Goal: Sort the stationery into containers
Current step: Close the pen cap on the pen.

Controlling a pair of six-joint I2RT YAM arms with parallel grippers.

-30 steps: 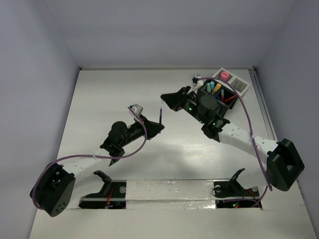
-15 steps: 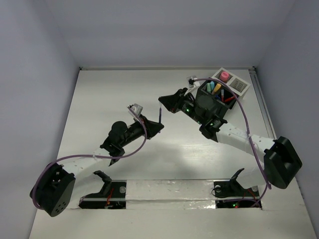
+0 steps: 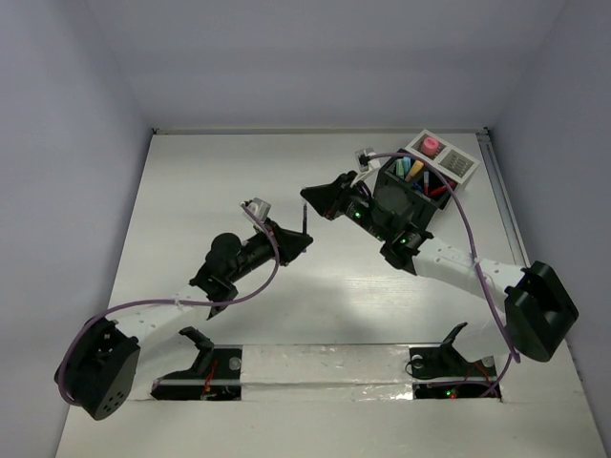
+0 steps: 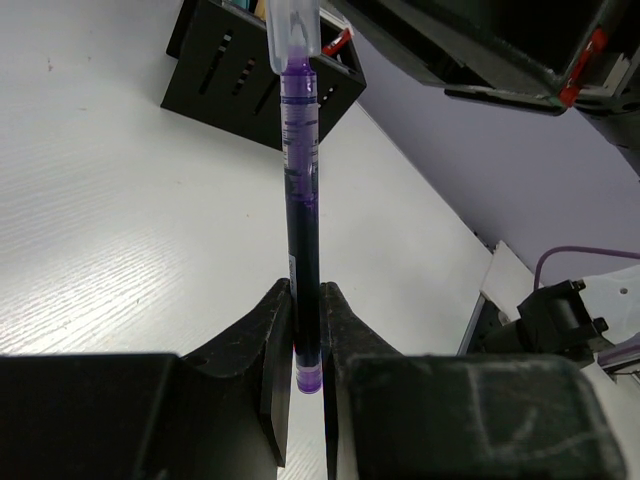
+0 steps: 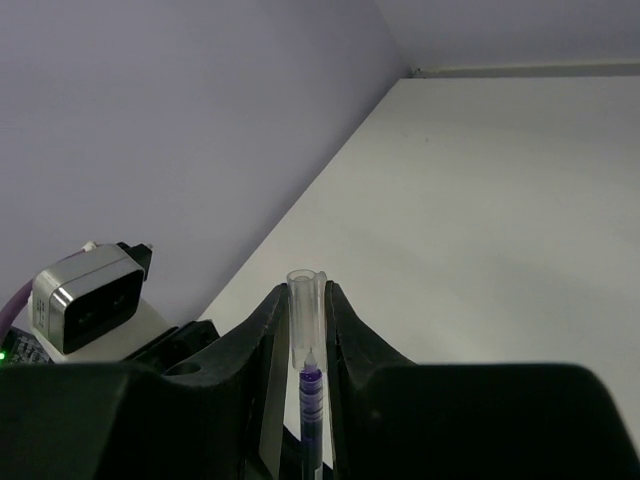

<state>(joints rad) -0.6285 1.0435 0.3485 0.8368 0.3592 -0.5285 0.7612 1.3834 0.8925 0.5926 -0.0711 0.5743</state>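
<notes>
From above, the purple pen [image 3: 305,221] hangs mid-table, its long axis running near-to-far. At the left wrist, the left gripper [image 4: 306,305] is clamped on its tail, and its clear cap [image 4: 293,35] points toward the organizer [image 4: 215,75]. At the right wrist, the cap sits within the right gripper [image 5: 304,298]'s narrow gap; it is gripped.

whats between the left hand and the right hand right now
A purple pen bridges them. The left wrist view shows the left hand clamping its tail end; the right wrist view shows the right hand pinching its clear cap.
</notes>
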